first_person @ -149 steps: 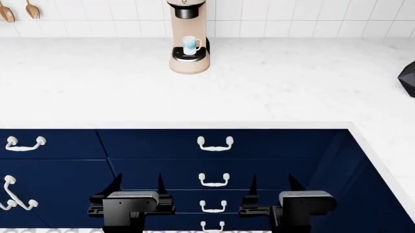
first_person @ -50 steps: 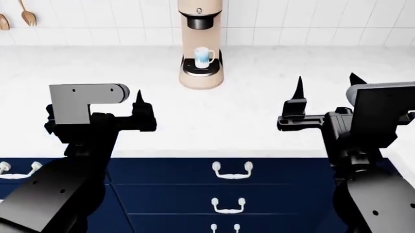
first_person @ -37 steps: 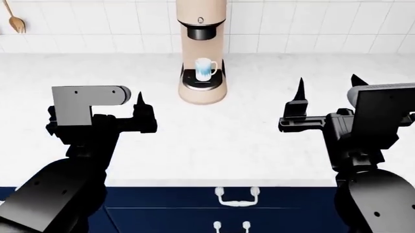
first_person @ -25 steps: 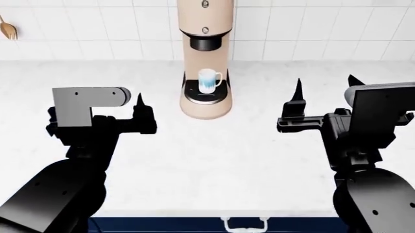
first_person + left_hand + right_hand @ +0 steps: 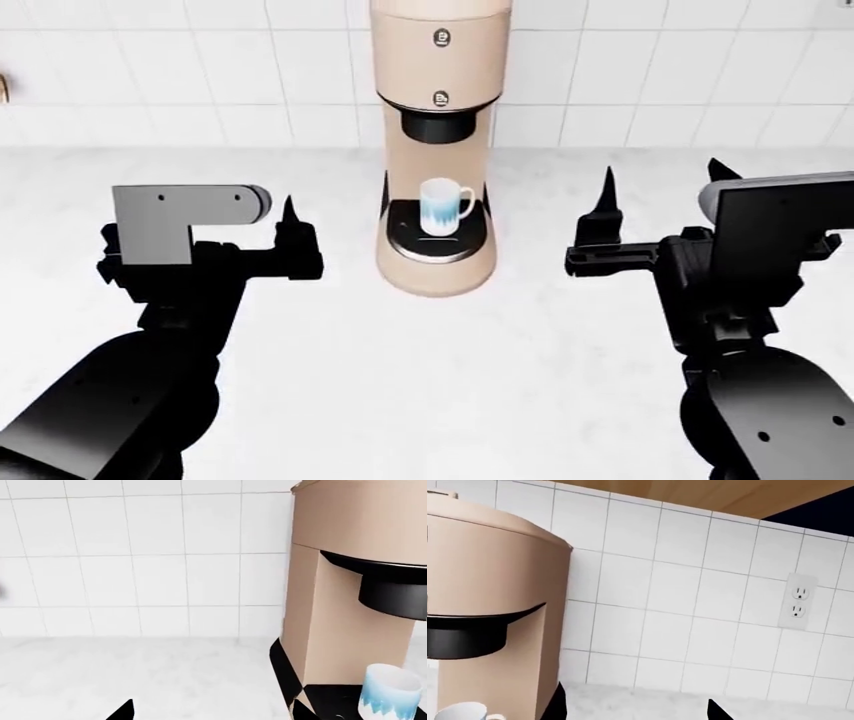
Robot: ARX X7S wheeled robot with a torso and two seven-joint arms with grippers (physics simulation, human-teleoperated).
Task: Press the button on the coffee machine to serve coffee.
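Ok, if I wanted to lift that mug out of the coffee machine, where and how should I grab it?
Probably by the mug body, coming in from the front. Its handle points toward the robot's right, the black nozzle hangs directly above, and the coffee machine column stands behind, so top and rear approaches look blocked.

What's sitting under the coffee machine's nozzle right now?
A white-and-blue mug stands on the black drip tray, directly under the nozzle of the coffee machine. Its contents can't be seen.
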